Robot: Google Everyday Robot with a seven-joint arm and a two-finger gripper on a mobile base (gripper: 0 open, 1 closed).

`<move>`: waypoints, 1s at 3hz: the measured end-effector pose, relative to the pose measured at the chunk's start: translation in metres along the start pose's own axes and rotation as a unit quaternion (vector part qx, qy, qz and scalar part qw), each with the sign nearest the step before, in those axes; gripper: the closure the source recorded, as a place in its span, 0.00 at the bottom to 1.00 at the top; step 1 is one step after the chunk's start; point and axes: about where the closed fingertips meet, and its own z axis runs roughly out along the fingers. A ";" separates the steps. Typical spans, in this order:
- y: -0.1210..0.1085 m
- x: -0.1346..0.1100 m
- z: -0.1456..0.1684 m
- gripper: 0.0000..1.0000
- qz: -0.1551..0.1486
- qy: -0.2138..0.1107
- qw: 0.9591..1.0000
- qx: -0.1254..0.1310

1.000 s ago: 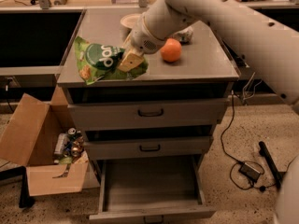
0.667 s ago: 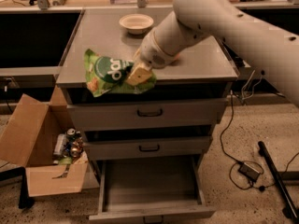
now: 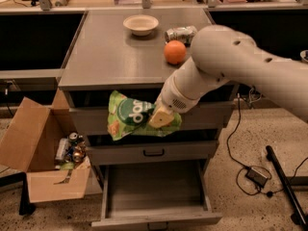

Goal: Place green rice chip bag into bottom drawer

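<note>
The green rice chip bag (image 3: 129, 115) is bright green with a dark round logo and hangs in the air in front of the top drawer, off the cabinet's front edge. My gripper (image 3: 161, 116) is shut on the bag's right side, with the white arm (image 3: 226, 66) reaching in from the right. The bottom drawer (image 3: 156, 186) is pulled open below, a wide shallow gray tray with a small dark handle (image 3: 157, 224). The bag is well above it.
On the cabinet top (image 3: 106, 57) stand a cream bowl (image 3: 140, 24), an orange (image 3: 175, 52) and a crushed silver can (image 3: 180, 33). An open cardboard box (image 3: 45, 153) with cans stands on the floor at the left. Cables (image 3: 250, 172) lie at the right.
My gripper has carried the bag off the cabinet top, forward over its front edge and down in front of the top drawer. The arm has swung clear of the orange.
</note>
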 end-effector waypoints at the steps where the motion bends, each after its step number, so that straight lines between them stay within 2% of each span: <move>1: 0.034 0.055 0.037 1.00 0.034 0.049 0.998 -0.030; 2: 0.050 0.098 0.066 1.00 0.062 0.066 0.994 -0.055; 3: 0.053 0.103 0.070 1.00 0.065 0.068 0.994 -0.060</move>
